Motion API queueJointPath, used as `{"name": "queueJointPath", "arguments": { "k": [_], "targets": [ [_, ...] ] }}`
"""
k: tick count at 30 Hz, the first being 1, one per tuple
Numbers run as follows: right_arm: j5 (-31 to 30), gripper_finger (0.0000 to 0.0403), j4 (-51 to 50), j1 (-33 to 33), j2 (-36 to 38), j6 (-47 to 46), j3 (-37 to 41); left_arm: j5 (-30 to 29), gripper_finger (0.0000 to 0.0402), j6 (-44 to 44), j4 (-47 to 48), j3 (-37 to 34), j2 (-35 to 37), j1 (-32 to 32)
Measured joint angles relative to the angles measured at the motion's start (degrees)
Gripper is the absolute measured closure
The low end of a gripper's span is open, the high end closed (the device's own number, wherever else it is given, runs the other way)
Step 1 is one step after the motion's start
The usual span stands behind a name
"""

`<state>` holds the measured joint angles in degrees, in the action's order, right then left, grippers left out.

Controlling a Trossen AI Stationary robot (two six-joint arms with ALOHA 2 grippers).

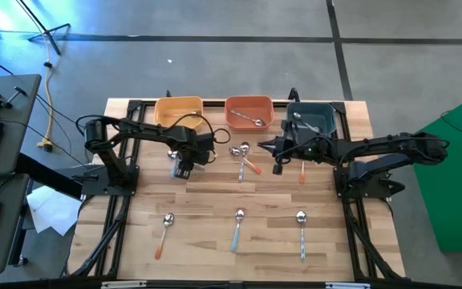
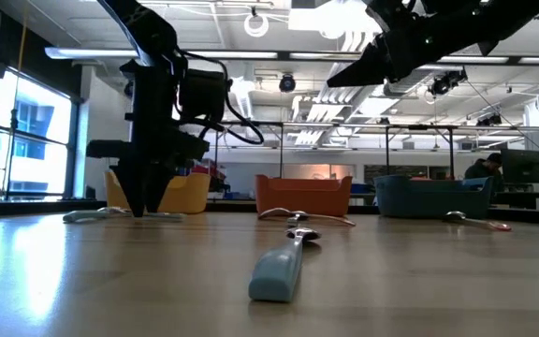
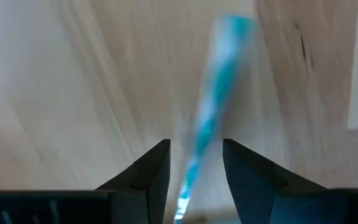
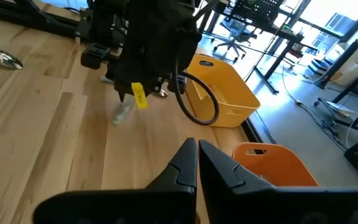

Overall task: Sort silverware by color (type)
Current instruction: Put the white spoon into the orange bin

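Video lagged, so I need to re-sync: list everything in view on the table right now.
Bins: three; yellow, orange, dark teal; back edge.
Blue-handled spoons: at least three; two at the left fingers, one front centre.
Orange-handled spoons: three; front left, centre, right of centre.
Silver spoons: two; centre, front right.
Spoons in bins: one in orange, at least one in teal.
Table: one, light wood.
Left end effector: open, down near yellow bin.
Right end effector: shut, raised.

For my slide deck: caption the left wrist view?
Left claw open, its fingers straddling a light blue spoon handle on the wooden table.
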<state>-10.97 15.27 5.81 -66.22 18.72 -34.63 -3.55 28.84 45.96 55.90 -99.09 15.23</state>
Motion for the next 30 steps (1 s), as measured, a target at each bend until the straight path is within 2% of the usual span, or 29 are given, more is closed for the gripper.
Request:
{"name": "queueJointPath", "arguments": {
  "k": [11,14,18,20,23,26,30],
  "targets": [
    [-0.98,0.0403,0.02,-1.07,0.0,0.84,0.0,-1.56,0.0274,1.09,-1.21,0.17,-2.9,-0.78],
    [-0.98,0.0403,0.03,-1.05,0.0,0.85,0.0,-0.88,0.03,1.44,-1.24,0.07,-2.63,-0.72],
    [-0.98,0.0403,0.14,-1.05,0.0,0.85,0.0,-1.0,0.0365,1.5,-1.62,-0.06,-1.42,-0.98],
    [-0.98,0.0403,0.21,-1.05,0.0,0.85,0.0,-2.88,0.0388,2.16,-3.25,-0.2,-0.53,-1.23],
    [-0.98,0.0403,0.26,-1.05,0.0,0.83,0.0,-6.12,0.0388,2.29,-4.62,0.02,2.42,-0.87],
    [-0.98,0.0403,0.51,-1.05,0.0,0.83,0.0,-6.26,0.0388,1.18,-4.37,0.61,4.55,0.04],
    [-0.98,0.0403,0.72,-1.05,0.0,0.83,0.0,-6.32,0.0396,-1.11,-4.34,4.83,6.97,0.92]
  ]
}}
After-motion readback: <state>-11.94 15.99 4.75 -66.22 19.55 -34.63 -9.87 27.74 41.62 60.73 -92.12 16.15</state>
